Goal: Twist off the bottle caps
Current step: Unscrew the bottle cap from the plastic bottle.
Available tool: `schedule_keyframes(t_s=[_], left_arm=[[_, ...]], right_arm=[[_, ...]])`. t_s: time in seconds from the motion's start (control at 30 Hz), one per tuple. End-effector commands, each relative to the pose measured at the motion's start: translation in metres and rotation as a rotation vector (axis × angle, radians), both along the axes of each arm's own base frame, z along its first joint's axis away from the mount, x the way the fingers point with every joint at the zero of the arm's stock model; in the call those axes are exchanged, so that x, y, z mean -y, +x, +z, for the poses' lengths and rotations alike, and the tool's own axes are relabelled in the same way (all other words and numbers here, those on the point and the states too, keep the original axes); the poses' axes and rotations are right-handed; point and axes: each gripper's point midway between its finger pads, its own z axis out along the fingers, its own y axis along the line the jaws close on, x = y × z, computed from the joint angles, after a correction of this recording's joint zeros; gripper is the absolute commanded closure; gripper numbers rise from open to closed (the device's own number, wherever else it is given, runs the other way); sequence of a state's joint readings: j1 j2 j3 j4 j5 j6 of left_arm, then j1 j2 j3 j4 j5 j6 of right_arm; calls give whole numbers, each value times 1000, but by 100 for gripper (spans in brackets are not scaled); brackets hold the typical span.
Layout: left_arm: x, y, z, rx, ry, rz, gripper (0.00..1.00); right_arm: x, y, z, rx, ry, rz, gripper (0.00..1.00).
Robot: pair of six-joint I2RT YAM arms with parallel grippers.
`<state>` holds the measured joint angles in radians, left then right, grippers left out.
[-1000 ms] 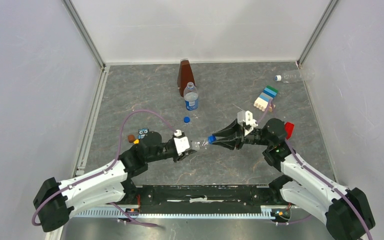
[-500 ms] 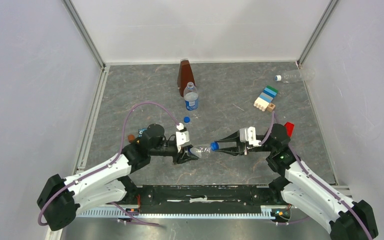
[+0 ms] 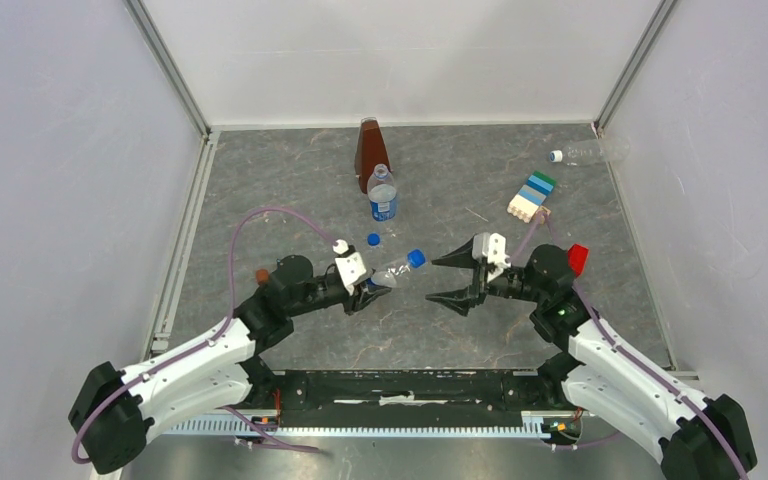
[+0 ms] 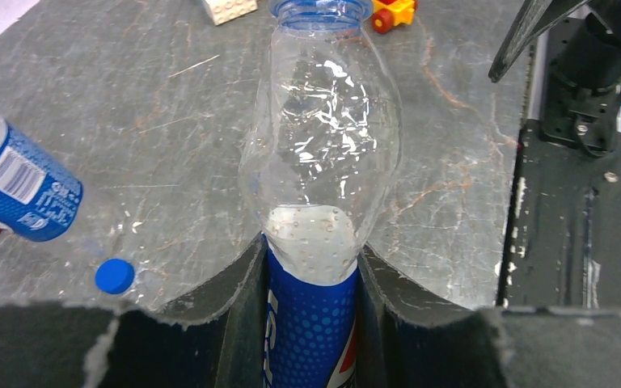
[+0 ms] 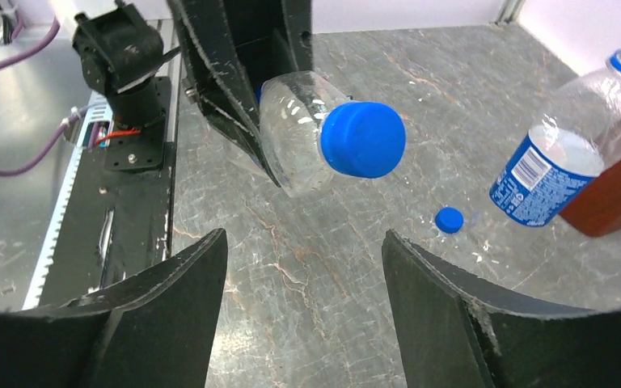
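Since a second ago the right claw (image 3: 433, 280) has let go of the blue cap (image 3: 415, 258) and stayed about in place. Its jaws are now spread wide and hold nothing, and the cap is near them but apart. The left claw (image 3: 371, 284) has turned, so the held bottle (image 3: 392, 270) now points to the upper right, near the middle of the frame. This claw is pinching the labelled body of that bottle. The cap sits on the neck, so I judge this is a re-grip between two turns. Next, the right claw must line up with the neck, close around the cap and twist again. Further up, a standing bottle (image 3: 382, 195) is already open, with its loose cap (image 3: 373, 240) on the table (image 3: 290, 180). The third bottle (image 3: 592, 152) lies capped in the upper right corner.
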<state>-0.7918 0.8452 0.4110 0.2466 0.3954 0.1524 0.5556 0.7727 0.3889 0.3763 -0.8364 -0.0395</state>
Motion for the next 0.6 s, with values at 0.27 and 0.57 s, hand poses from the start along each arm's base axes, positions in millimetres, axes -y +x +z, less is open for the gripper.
schedule_keyframes(t_s=[0.27,0.57], left_arm=[[-10,26,8,223,37,168,98],[-12,23,15,276,24,184,98]], right_arm=[[-16,31,61,-315,244,-89,26],[-30,54,41,-509,228,-118,32]])
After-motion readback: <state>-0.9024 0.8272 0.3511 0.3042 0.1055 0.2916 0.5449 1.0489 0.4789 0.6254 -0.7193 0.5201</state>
